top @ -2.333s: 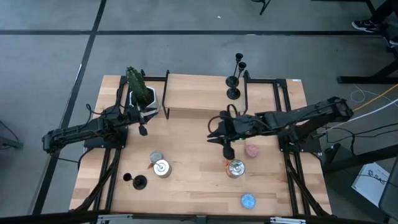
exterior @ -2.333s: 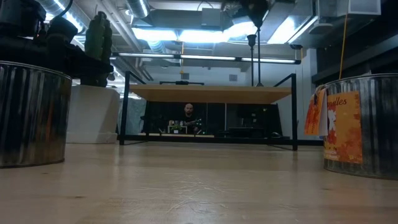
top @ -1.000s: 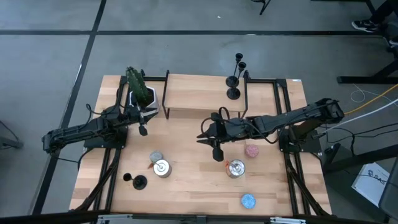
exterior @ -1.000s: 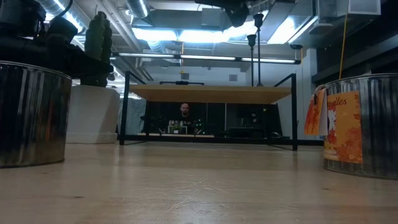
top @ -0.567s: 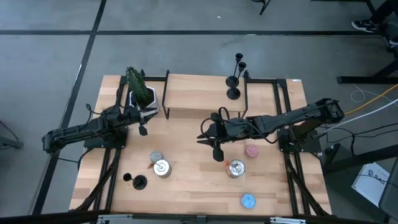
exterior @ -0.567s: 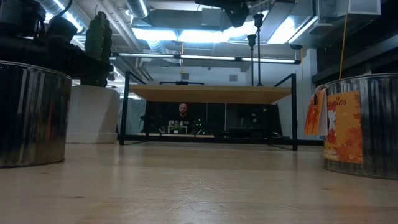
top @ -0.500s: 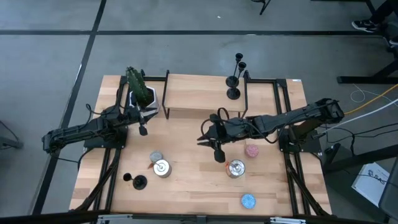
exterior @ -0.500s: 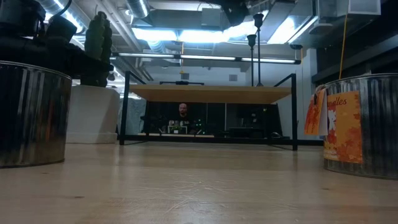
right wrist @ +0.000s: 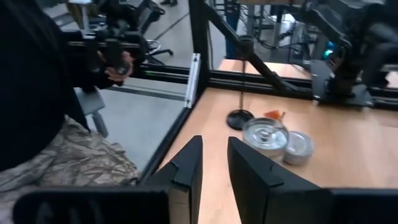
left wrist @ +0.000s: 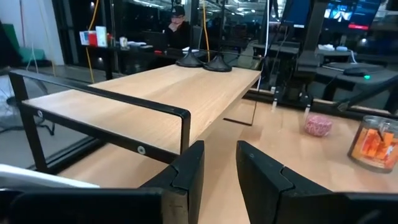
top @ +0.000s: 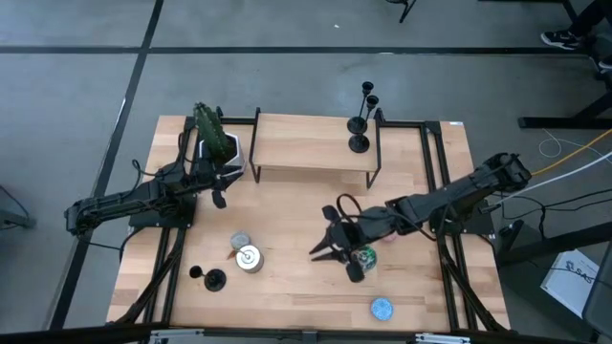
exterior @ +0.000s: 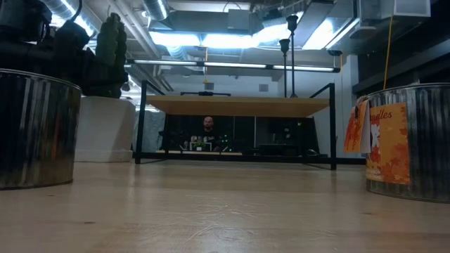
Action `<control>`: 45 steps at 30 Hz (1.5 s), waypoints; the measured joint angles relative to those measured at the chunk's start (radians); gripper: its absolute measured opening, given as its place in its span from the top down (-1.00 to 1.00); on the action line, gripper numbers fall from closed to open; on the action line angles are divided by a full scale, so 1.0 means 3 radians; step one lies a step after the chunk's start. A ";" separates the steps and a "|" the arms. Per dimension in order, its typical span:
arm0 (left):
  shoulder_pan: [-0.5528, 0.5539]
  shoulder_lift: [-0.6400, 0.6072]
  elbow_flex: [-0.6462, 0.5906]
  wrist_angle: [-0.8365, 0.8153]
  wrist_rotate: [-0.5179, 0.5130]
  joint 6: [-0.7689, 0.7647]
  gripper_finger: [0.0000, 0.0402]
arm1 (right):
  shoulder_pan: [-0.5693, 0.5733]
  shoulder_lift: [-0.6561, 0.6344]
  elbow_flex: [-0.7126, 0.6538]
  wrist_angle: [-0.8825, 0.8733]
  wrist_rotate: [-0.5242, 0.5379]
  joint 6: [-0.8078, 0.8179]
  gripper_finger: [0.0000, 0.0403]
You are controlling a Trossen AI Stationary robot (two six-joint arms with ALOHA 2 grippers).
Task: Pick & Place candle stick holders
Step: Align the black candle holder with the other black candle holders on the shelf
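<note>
Two matte-black candle stick holders (top: 359,142) stand by their round bases on the raised wooden shelf (top: 306,148) at the far side; their bases also show in the left wrist view (left wrist: 206,62). A third holder (top: 213,280) stands on the table at the near left, and it shows in the right wrist view (right wrist: 239,118). My right gripper (top: 337,258) hovers over the table's middle near side, beside the orange-labelled tin (top: 363,256), fingers a little apart and empty (right wrist: 213,168). My left gripper (top: 218,198) waits at the left by the shelf's end, fingers a little apart and empty (left wrist: 219,171).
A lidded silver tin (top: 250,258) and a small grey tin (top: 238,241) sit at the near left. A blue disc (top: 382,308) lies near the front edge. A pink lump (left wrist: 318,124) lies right of centre. A cactus in a white pot (top: 214,137) stands far left. A person (right wrist: 43,106) stands beyond the table's corner.
My right gripper has moved toward the table's near edge, from the middle of the table to beside the orange-labelled tin, and has turned toward the near left. It has left the top of the low view. Its fingers stay empty.
</note>
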 joint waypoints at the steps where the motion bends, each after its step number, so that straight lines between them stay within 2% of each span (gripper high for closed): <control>1: -0.0001 0.0000 0.0001 -0.0001 -0.0006 -0.0023 0.56 | 0.0025 0.0000 0.0000 0.0012 0.0000 0.0000 0.62; 5: -0.0001 -0.0001 0.0000 -0.0019 -0.0012 -0.0099 0.56 | 0.0095 0.0000 0.0000 0.0015 0.0001 0.0000 0.62; 8: 0.0000 0.0000 0.0001 -0.0029 0.0117 -0.0062 0.56 | 0.0125 0.0000 0.0000 0.0016 0.0001 0.0000 0.62; 16: -0.0004 0.0000 0.0119 -0.0050 0.0912 0.0170 0.56 | 0.0124 0.0000 0.0000 -0.0001 0.0000 0.0095 0.62; 23: -0.0113 0.0058 0.0586 -0.0489 0.0940 0.0264 0.47 | 0.0124 0.0000 0.0000 -0.0048 -0.0168 0.0117 0.62; 33: -0.0747 0.0553 0.1181 -0.0578 0.0935 0.0163 0.20 | 0.0124 0.0000 0.0000 -0.0150 -0.0177 0.0114 0.62; 45: -0.1795 0.1541 0.2391 -0.1617 0.0922 0.0039 0.18 | 0.0124 0.0000 0.0000 -0.0291 -0.0178 0.0090 0.62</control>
